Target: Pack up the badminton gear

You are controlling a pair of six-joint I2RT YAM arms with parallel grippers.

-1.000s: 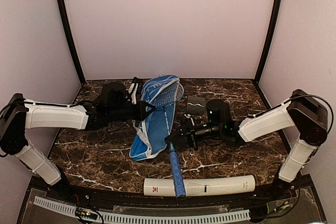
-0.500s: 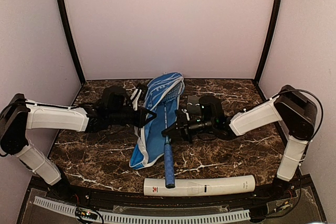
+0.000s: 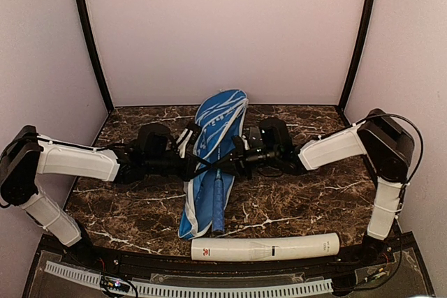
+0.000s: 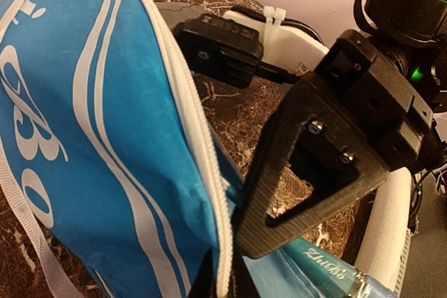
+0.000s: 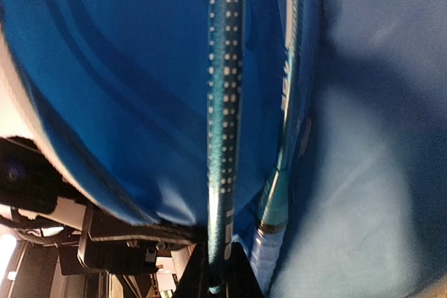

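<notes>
The blue zip bag (image 3: 218, 113) with white trim lies lengthwise on the middle of the marble table. My left gripper (image 3: 201, 167) is shut on the bag's white zip edge (image 4: 183, 109), pinched between its fingertips (image 4: 225, 280). My right gripper (image 3: 225, 163) faces it from the right, shut on a teal racket (image 5: 222, 102) that reaches into the bag (image 5: 119, 61). That racket's blue handle (image 3: 218, 209) sticks out toward me. A second racket (image 5: 278, 197) lies inside, beside the first. The long white tube (image 3: 279, 248) lies crosswise by the near edge.
The right gripper's black triangular finger (image 4: 307, 172) stands very close to the left gripper. Pale walls and black corner posts (image 3: 91, 40) close in the table (image 3: 314, 200) on three sides. A ribbed white strip (image 3: 188, 289) runs along the front.
The right gripper moved left and away from me, sliding the racket deeper into the bag. The handle has come off the tube. The bag now lies longer and straighter.
</notes>
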